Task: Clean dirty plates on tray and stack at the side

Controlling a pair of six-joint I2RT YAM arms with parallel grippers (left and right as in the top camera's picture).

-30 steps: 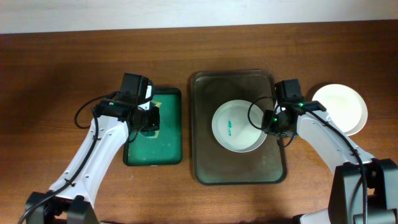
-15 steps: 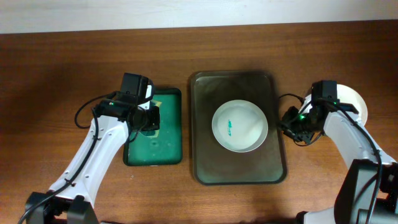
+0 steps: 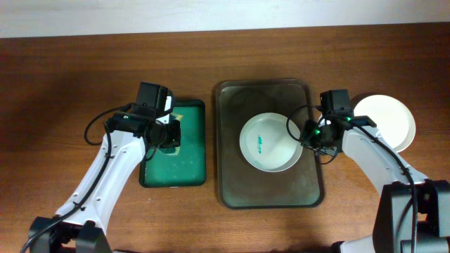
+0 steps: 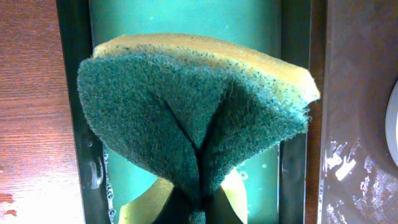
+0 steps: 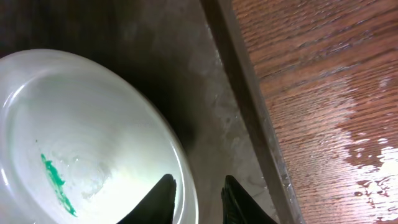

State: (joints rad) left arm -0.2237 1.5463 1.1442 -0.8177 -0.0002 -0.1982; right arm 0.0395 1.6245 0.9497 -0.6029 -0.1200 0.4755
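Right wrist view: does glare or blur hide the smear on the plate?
Right wrist: glare whitens the plate centre, but the green smear stays readable; wet sheen on the table. Overhead: even light, sharp, smear tiny. Left wrist: the sponge is crisp and blocks the middle of the frame.

You can count two white plates, one at centre point(image 3: 271, 143) and one at right point(image 3: 390, 119), one dark tray point(image 3: 235, 179), one green tray point(image 3: 184, 172), one sponge point(image 4: 193, 112), and two grippers: a left gripper point(image 3: 167, 135) and a right gripper point(image 3: 314, 138).
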